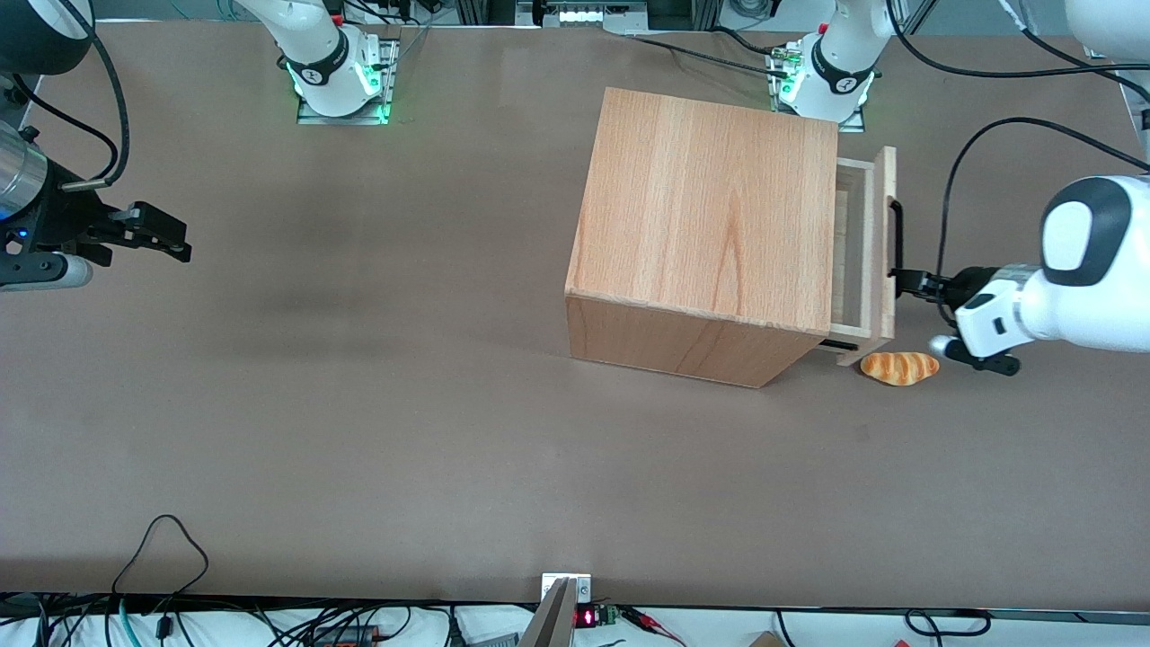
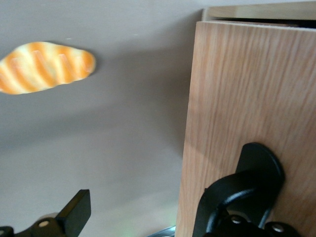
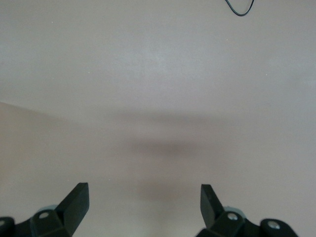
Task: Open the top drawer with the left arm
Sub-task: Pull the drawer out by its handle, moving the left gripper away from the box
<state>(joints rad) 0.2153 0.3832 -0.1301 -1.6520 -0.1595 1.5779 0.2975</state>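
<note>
Right, here is my glossy white left arm (image 1: 1092, 305) reaching in from the working arm's end of the brown table (image 1: 359, 404), and my black two-finger gripper (image 1: 901, 280) sits right at the front of the shallow light-wood top drawer (image 1: 864, 261). That drawer stands partly pulled out of the big plain wooden cabinet box (image 1: 705, 234), and I can see a strip of its paler plank interior between the cabinet's edge and the flat front panel. The slim black bar handle (image 1: 896, 238) runs along that panel, and my fingertips meet it at the end nearer the front camera.

From my wrist camera, the wood-grain front panel (image 2: 252, 98) fills much of the picture. One of my black fingers (image 2: 237, 197) lies against the black handle's curved end (image 2: 259, 165), hooked in by it, while my other finger (image 2: 74, 215) stands well apart over bare table. So my claw is spread wide, clenched on nothing, one finger just touching the handle.

Down on the table lies a small orange-and-cream striped bread roll (image 1: 899, 367), just beside the drawer's front corner nearest the front camera, below my wrist and not touching either.
</note>
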